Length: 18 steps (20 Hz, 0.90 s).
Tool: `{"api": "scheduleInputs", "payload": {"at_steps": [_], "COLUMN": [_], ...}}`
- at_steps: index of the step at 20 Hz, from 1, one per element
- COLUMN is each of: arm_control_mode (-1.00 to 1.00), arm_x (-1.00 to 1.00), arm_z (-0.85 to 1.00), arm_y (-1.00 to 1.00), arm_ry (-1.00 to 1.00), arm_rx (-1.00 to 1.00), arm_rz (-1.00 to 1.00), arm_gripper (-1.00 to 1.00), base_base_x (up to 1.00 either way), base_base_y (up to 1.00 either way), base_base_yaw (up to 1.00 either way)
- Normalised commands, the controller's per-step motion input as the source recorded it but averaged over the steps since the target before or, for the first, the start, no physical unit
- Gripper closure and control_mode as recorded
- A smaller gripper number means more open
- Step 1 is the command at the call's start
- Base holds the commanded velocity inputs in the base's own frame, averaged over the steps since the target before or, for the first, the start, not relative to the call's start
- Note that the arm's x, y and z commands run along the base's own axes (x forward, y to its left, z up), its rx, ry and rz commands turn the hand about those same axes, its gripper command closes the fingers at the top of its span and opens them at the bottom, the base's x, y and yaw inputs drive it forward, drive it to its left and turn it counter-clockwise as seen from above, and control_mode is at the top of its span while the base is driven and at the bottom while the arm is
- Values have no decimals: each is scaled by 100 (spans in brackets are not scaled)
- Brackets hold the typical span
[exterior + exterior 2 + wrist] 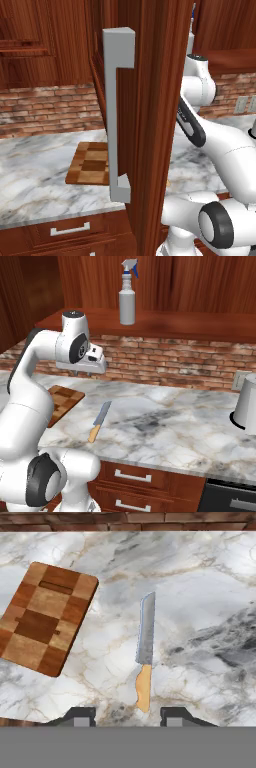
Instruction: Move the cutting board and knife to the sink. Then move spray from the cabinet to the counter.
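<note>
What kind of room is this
A kitchen, most likely: a marble counter backed by brick, with a knife and cutting board lying on it, and a spray on the cabinet shelf above.

1. Bare marble is seen between the cutting board [46,618] and the knife [145,652] – the two are kept apart on the counter [200,587].
2. The gripper [127,716] is held above the knife handle, with only air seen between.
3. An open cabinet door [150,125] is stood in front of the left base view – part of the board is hidden behind it.
4. Much free counter is left between the knife and a white pot [247,403] far to the right.
5. The spray [128,293] is stood alone on the shelf [200,326], with open room on both sides.
</note>
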Motion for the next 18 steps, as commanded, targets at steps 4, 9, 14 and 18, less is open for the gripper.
{"api": "scheduleInputs", "payload": {"at_steps": [4, 9, 14, 18], "arm_control_mode": [-100, -100, -100, -100], "arm_x": [-8, -13, -3, 0], "arm_z": [-22, -70, -88, -85], "arm_y": [-2, 0, 0, -2], "arm_ry": [0, 4, 9, 8], "arm_rx": [0, -4, 0, 0], "arm_rz": [0, 0, 0, 0], "arm_gripper": [-100, -100, -100, -100], "base_base_x": [0, 0, 0, 0], "base_base_y": [0, 0, 0, 0], "base_base_yaw": [0, 0, 0, 0]}}
